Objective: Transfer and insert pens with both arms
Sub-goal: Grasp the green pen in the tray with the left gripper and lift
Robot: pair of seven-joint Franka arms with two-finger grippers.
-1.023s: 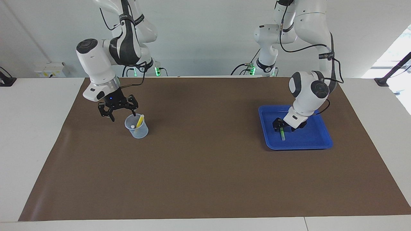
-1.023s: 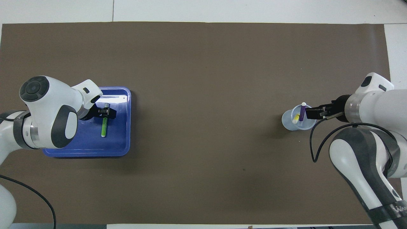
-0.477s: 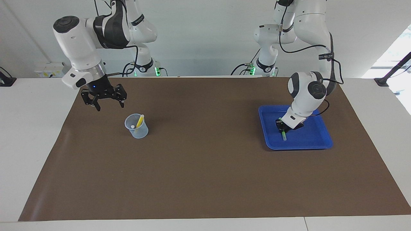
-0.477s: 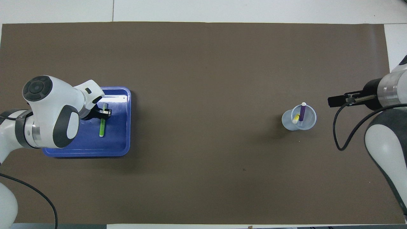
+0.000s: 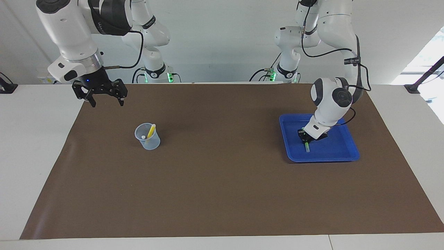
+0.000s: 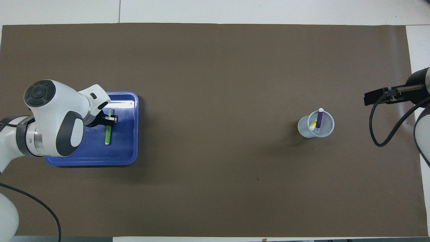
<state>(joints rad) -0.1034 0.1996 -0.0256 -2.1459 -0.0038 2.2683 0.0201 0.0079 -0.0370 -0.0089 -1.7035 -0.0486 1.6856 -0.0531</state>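
A green pen (image 6: 108, 133) lies flat in the blue tray (image 6: 133, 101) at the left arm's end of the table. My left gripper (image 6: 111, 118) is down in the tray, shut on the end of the green pen (image 5: 306, 145) that lies farther from the robots. A clear cup (image 6: 304, 129) stands toward the right arm's end and holds a purple pen (image 6: 319, 119) and a yellow pen (image 6: 313, 125). My right gripper (image 5: 107, 103) hangs open and empty, raised over the mat's edge, well apart from the cup (image 5: 147, 138).
A brown mat (image 5: 222, 180) covers most of the white table. A thin black angled stand (image 5: 425, 78) sits at the table corner by the left arm's end. A small black object (image 5: 7, 86) lies at the right arm's end.
My right gripper has lifted away from the cup and pulled back toward its own end of the table, still open. My left gripper has closed on the green pen in the tray.
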